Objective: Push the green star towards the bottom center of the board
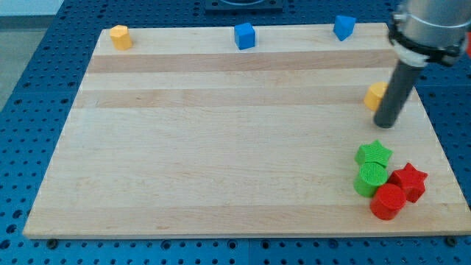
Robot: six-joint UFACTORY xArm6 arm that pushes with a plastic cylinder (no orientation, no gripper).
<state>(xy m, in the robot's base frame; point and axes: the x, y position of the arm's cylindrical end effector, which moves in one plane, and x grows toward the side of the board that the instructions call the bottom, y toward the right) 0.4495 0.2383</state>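
The green star (374,154) lies near the board's right edge, at the top of a tight cluster. A green cylinder (370,178) touches it from below. A red star (409,181) and a red cylinder (387,201) sit against the cylinder's right and lower right. My tip (384,124) stands just above the green star, a small gap away, slightly to its right. A yellow block (375,96) sits right behind the rod, partly hidden by it.
A yellow block (121,36) sits at the board's top left corner. A blue cube (244,35) is at the top middle and a blue block (343,27) at the top right. The wooden board (221,147) rests on a blue pegboard surface.
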